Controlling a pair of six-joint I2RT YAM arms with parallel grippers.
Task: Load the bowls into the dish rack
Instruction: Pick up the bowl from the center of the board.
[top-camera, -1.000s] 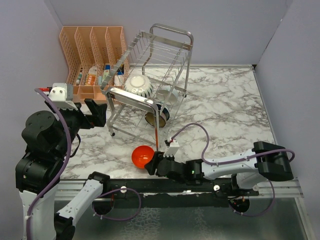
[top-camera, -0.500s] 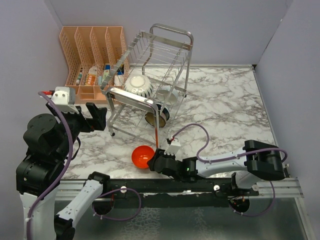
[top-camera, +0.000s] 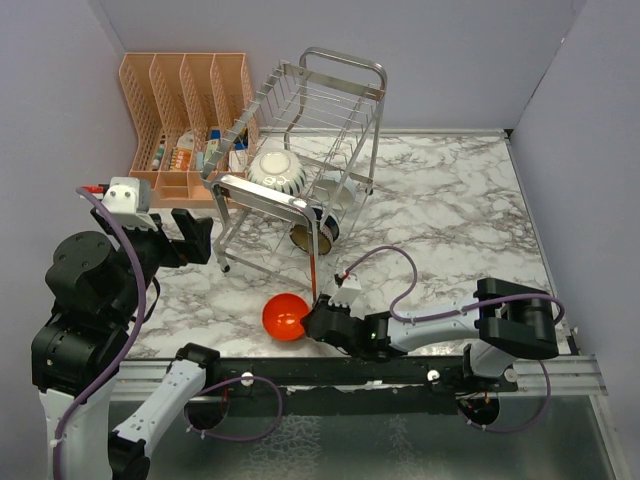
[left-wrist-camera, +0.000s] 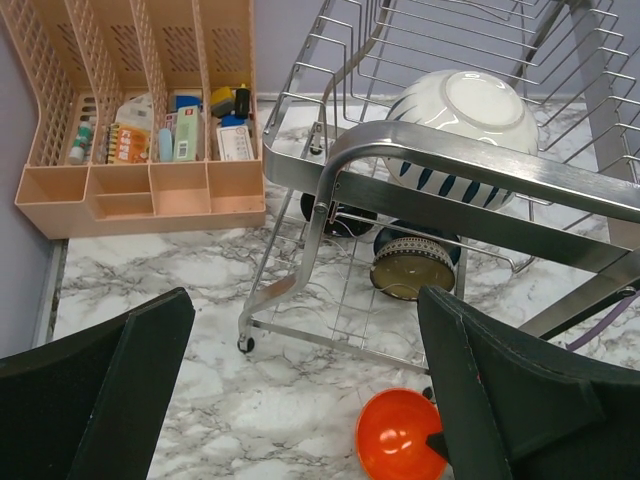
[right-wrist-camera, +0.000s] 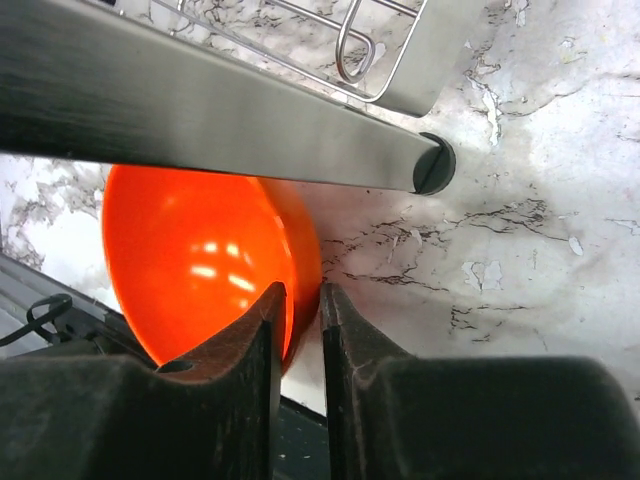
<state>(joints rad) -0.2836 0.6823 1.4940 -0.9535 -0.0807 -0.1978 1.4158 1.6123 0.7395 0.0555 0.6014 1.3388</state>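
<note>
The left hand (top-camera: 190, 233) is hovering beside the dish rack (top-camera: 345, 75), its fingers standing wide apart and holding nothing. The red-orange bowl (top-camera: 283, 317) is sitting on the worktop (top-camera: 450, 210) just in front of the rack's near leg, and the right hand (right-wrist-camera: 298, 300) is pinching its rim. The pick-up seems to be under way. The next move is calling for a pull out from under the rack's front bar, then a low carry away from the rack.

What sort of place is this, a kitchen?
Probably a test booth staged as a kitchen: lilac walls box in a marble-patterned table, robot arms stand at its near edge, and a steel dish rack holds a blue-patterned bowl.
</note>
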